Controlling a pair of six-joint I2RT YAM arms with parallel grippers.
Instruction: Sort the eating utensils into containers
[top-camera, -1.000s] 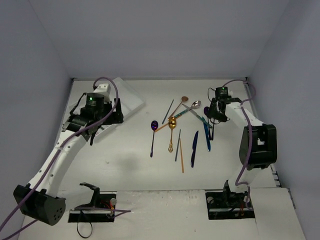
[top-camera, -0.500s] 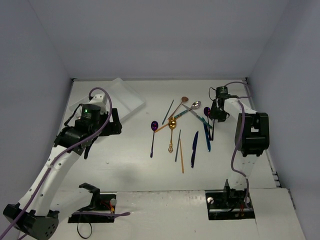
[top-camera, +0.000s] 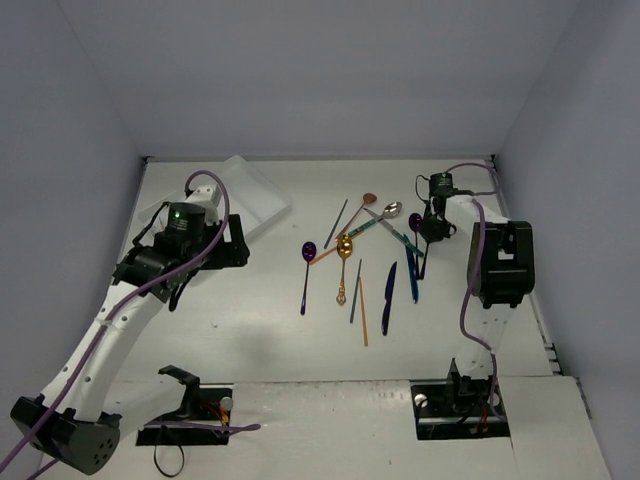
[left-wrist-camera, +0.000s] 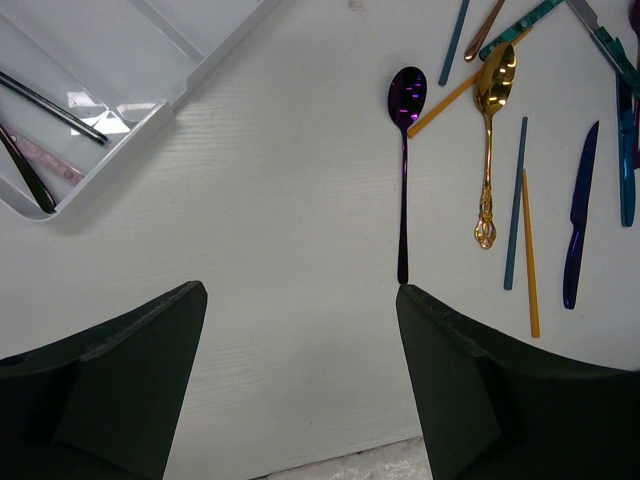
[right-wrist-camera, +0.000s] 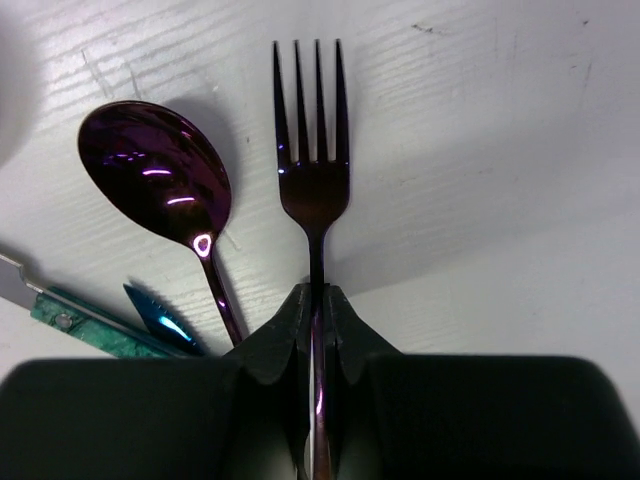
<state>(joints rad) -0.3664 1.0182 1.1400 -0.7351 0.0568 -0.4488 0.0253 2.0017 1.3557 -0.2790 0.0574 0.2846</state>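
The right gripper (right-wrist-camera: 315, 305) is clamped on the neck of the slim purple metal fork (right-wrist-camera: 313, 175), at the white table's (right-wrist-camera: 500, 120) far right beside a glossy purple spoon (right-wrist-camera: 155, 175). Whether the fork has lifted is unclear. Held so near its head, it may swivel and slip. The left gripper (left-wrist-camera: 300, 330) hangs open, empty.

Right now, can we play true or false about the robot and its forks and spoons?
1. The right gripper is shut on a purple fork. True.
2. The left gripper is holding a spoon. False: it is open and holds nothing.
3. The gold spoon is inside the tray. False: it lies on the table, outside the tray.
4. A purple spoon lies right beside the fork. True.
5. Some utensils lie in the tray. True.
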